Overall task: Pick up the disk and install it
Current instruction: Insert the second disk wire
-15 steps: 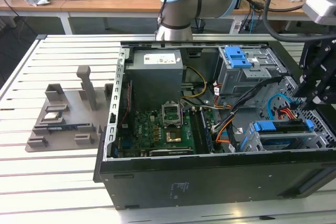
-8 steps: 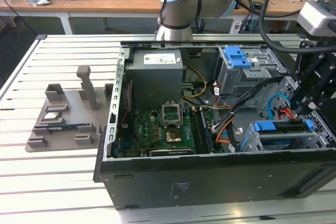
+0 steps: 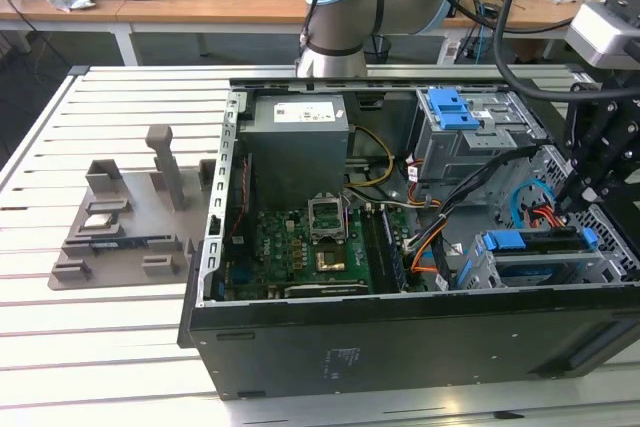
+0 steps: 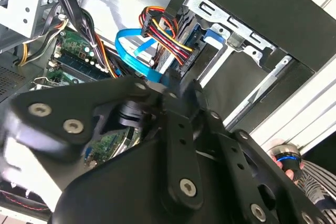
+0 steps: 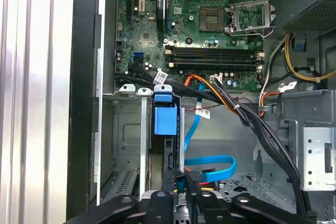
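Inside the metal bay, blue-bracketed disk (image 3: 540, 247) sits beneath black claw (image 3: 578, 197).

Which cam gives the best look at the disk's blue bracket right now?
The exterior view: the disk lies in the lower drive bay with its blue bracket seen along its whole length. The first wrist view shows it edge-on, partly behind the end effector. The second wrist view shows a blue corner past the cables.
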You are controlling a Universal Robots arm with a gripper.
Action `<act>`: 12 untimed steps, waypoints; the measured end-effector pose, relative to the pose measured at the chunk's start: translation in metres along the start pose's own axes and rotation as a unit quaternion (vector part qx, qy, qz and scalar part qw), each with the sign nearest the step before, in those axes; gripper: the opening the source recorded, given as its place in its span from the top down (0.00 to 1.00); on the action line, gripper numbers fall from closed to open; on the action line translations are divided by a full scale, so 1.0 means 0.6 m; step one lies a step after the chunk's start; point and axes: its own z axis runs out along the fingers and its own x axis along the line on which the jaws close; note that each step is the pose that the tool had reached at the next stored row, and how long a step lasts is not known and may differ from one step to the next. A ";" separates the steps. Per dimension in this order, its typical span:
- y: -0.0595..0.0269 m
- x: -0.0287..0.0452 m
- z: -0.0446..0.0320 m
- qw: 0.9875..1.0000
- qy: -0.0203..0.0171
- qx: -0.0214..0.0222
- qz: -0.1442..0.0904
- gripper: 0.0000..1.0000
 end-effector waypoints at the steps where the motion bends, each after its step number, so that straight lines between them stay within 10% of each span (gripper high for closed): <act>1: 0.000 0.000 0.000 1.000 0.000 0.000 0.000 0.78; 12: 0.007 0.002 0.011 1.000 0.000 0.000 -0.001 0.89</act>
